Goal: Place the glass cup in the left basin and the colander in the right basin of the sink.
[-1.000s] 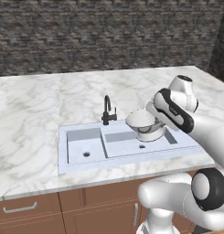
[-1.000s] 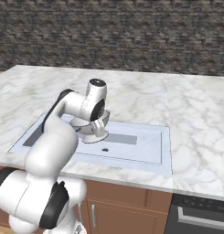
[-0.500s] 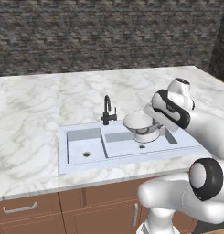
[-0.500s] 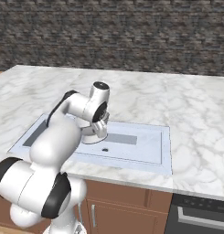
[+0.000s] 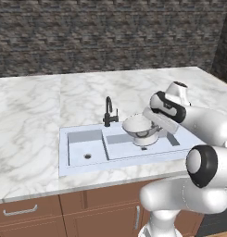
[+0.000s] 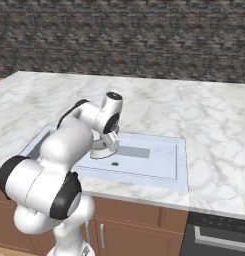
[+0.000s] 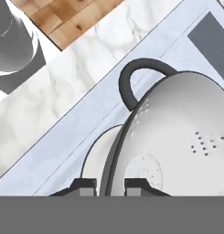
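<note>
A dark stone wall (image 5: 110, 32) stands behind a long marble counter (image 5: 36, 106) with brown drawers (image 5: 27, 213) below. The pale blue sink (image 5: 64, 152) is set into the counter, and a thin black tap (image 5: 108, 111) stands at its far edge. The white robot arm (image 5: 203, 125) reaches in from the right. The left basin (image 5: 85, 148) is the small square one, with a dark drain hole. The right basin (image 5: 129, 149) is the wide one. The colander (image 5: 141, 129) hangs tilted over the right basin, near the tap. The gripper (image 7: 109, 185) has its jaws pinched narrow on the colander's rim.
</note>
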Available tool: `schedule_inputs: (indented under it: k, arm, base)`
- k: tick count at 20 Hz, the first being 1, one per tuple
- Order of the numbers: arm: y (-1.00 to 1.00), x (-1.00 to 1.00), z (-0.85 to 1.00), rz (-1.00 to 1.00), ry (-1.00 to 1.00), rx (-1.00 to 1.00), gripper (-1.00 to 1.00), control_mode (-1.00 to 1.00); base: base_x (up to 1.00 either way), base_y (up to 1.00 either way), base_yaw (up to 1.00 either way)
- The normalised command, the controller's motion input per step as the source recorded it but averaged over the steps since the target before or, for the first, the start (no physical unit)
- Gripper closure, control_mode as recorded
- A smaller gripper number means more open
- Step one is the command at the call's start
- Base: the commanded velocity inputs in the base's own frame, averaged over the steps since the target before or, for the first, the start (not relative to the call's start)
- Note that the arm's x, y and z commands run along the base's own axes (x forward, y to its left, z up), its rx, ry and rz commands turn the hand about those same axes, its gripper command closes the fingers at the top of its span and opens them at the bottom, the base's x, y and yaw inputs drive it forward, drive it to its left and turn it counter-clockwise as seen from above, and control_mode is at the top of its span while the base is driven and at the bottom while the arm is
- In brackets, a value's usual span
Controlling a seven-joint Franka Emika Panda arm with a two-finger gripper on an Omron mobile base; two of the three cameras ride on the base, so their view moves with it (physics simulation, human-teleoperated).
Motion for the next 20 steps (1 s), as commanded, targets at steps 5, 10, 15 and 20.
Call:
schedule_inputs:
  k: [5, 10, 15, 20]
  arm:
    - [0.00, 0.33, -0.20, 0.05, 0.03, 0.02, 1.00, -1.00]
    - [0.00, 0.25, -0.22, 0.05, 0.04, 0.04, 1.00, -1.00]
    - [0.00, 0.21, -0.22, 0.07, 0.03, 0.04, 1.00, -1.00]
    - [-0.10, 0.22, -0.26, 0.08, 0.01, 0.04, 1.00, -1.00]
  base:
    - [0.00, 0.00, 0.00]
    - [0.00, 0.00, 0.00]
    - [0.00, 0.00, 0.00]
    - [0.00, 0.00, 0.00]
